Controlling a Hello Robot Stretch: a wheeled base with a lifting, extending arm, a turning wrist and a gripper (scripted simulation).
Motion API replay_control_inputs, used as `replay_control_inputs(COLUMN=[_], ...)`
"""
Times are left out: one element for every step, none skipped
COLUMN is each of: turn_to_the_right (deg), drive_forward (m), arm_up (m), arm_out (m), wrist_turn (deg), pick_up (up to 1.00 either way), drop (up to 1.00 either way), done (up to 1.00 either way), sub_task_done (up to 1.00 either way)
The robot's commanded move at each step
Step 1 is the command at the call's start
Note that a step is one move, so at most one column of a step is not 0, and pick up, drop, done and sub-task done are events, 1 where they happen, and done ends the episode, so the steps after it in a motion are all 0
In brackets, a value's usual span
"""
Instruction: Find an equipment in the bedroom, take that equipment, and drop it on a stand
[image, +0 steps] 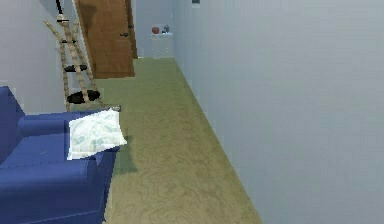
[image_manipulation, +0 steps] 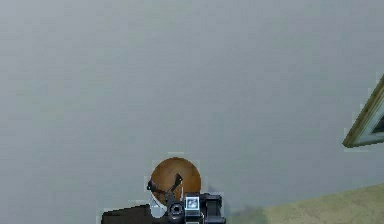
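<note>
Arm side view: an orange-brown ball (image_manipulation: 175, 178) with dark seams is seen low in the middle, hanging at the far end of the jaws against a bare grey wall (image_manipulation: 190, 70) and clear of every surface. It is held by the jaws; how the jaws themselves are set cannot be told. One small white marker square is noted just right of and below the ball. A framed picture (image_manipulation: 366, 115) is hung on the wall at the right edge. A strip of olive floor (image_manipulation: 330, 208) is seen at the lower right.

Forward view: a blue armchair (image: 45, 165) is placed at the lower left, with a white pillow (image: 95, 135) laid on its seat. A pale wall (image: 290, 90) is seen along the right. At the far end a wooden door (image: 105, 35) is set, with a leaning wooden rack (image: 72, 60) to its left. A small white table (image: 162, 42) stands to its right, carrying a round red thing (image: 155, 31) and a dark one, too small to name.
</note>
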Motion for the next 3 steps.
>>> replay_control_inputs(turn_to_the_right=[0.0,0.0,0.0], drive_forward=[0.0,0.0,0.0], arm_up=[0.0,0.14,0.0], arm_out=[-0.08,0.0,0.08], wrist_turn=[0.0,0.0,0.0], pick_up=[0.0,0.0,0.0], drop=[0.0,0.0,0.0], done=[0.0,0.0,0.0], sub_task_done=[0.0,0.0,0.0])
